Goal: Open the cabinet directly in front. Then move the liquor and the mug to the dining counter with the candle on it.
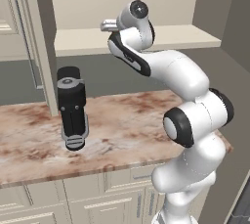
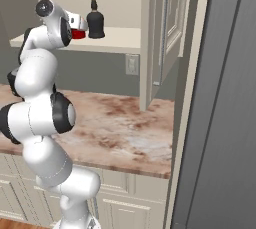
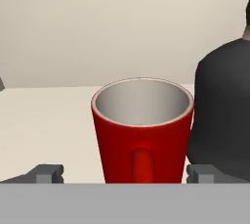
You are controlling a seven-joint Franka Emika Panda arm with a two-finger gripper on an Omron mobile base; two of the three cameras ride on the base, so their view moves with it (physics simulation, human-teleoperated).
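Here, the red mug (image 3: 141, 127) stands upright on the cabinet shelf (image 3: 49, 120), dead ahead between the gripper (image 3: 124, 173) jaws. Jaws released, grasping nothing; the liquor bottle (image 3: 224, 105) sits just right.

Cabinet shelf (image 2: 120, 39) w/ mug (image 3: 141, 130) & liquor (image 2: 95, 20) side by side

Worktop (image 1: 122, 120): marbled reddish-brown and cream stone, over cream drawer fronts (image 1: 88, 203). Wall (image 1: 97, 74): grey backsplash, with a pale outlet plate (image 2: 132, 64) to the right. Tall dark grey panel (image 2: 225, 113) at near right. Black appliance (image 1: 72, 108) standing at left. Light: even, soft.
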